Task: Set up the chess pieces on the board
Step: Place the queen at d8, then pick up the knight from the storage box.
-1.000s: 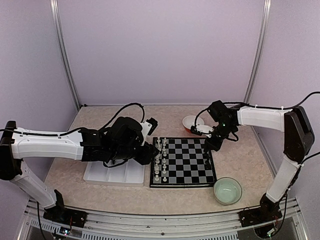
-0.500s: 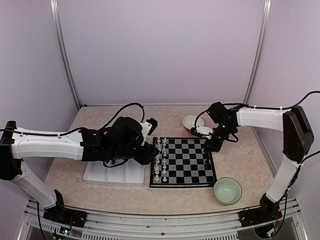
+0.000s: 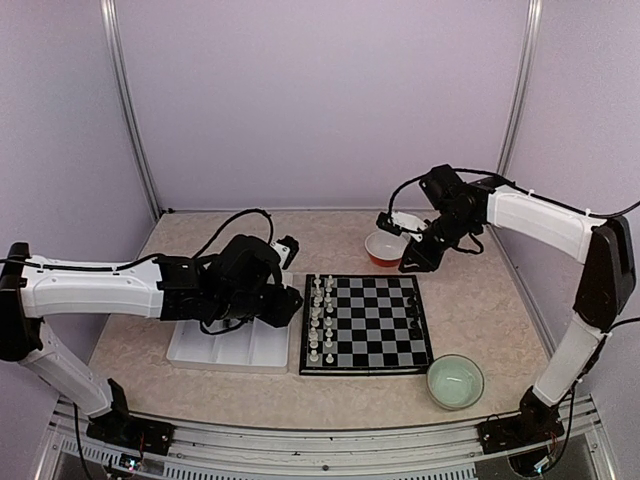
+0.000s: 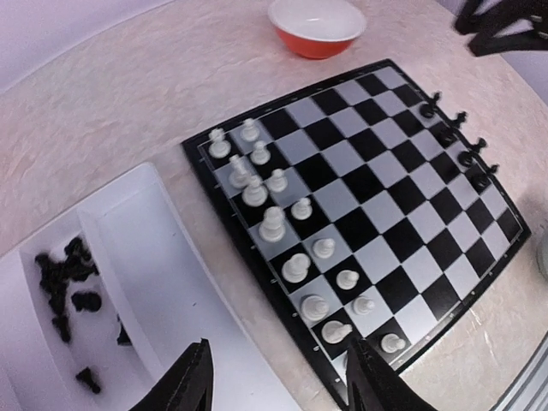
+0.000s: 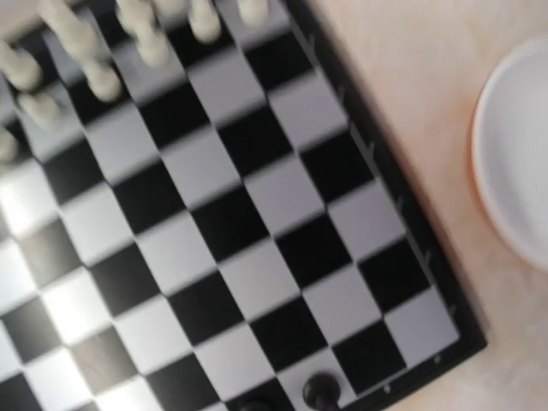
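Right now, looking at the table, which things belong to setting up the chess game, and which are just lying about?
Belong: flat black-and-white checkered chessboard; small white plastic chess pieces on it; tiny black plastic pieces along its opposite edge; white partitioned tray holding more black pieces.
Lying about: red bowl with white inside; pale green bowl.

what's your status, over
Left tool open, empty, above tray edge. Right tool hovering near red bowl, state unclear. Board: white pieces up, few black pieces placed. Nothing blocking.
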Controlling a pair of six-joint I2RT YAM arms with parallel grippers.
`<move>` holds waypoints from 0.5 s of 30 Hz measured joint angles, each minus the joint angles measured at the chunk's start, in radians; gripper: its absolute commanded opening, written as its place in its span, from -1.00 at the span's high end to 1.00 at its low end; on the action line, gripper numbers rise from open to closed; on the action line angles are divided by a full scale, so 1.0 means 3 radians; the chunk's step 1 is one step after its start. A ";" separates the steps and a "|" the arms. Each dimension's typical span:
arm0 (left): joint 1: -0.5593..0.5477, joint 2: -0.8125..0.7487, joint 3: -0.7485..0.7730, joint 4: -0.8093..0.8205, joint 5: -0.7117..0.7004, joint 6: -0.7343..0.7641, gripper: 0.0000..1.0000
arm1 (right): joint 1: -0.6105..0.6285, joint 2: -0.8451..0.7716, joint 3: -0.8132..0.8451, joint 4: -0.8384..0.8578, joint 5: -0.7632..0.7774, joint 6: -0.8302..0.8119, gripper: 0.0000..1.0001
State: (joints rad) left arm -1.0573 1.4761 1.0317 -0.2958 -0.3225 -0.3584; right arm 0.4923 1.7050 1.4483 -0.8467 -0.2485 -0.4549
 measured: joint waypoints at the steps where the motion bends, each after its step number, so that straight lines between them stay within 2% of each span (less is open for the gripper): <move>1: 0.0051 -0.0020 -0.0020 -0.0058 -0.0031 -0.0084 0.01 | 0.0000 -0.0067 0.0020 0.0010 -0.0065 -0.0001 0.51; 6: 0.0619 -0.0224 -0.0397 -0.0348 -0.0081 -0.0587 0.16 | 0.0000 -0.0245 -0.0093 0.0102 -0.0263 -0.0003 0.51; 9: 0.0886 -0.0290 -0.0581 -0.0500 -0.0004 -0.0799 0.19 | 0.0000 -0.0271 -0.0177 0.0167 -0.0373 -0.0003 0.51; 15: 0.1137 -0.0167 -0.0585 -0.0656 0.0156 -0.1068 0.20 | 0.0000 -0.0286 -0.0309 0.0287 -0.0514 -0.0001 0.52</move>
State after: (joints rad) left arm -0.7162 1.4261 0.8562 -0.4927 -0.2756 -0.6788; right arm 0.4923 1.6192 1.3556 -0.7605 -0.4026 -0.4553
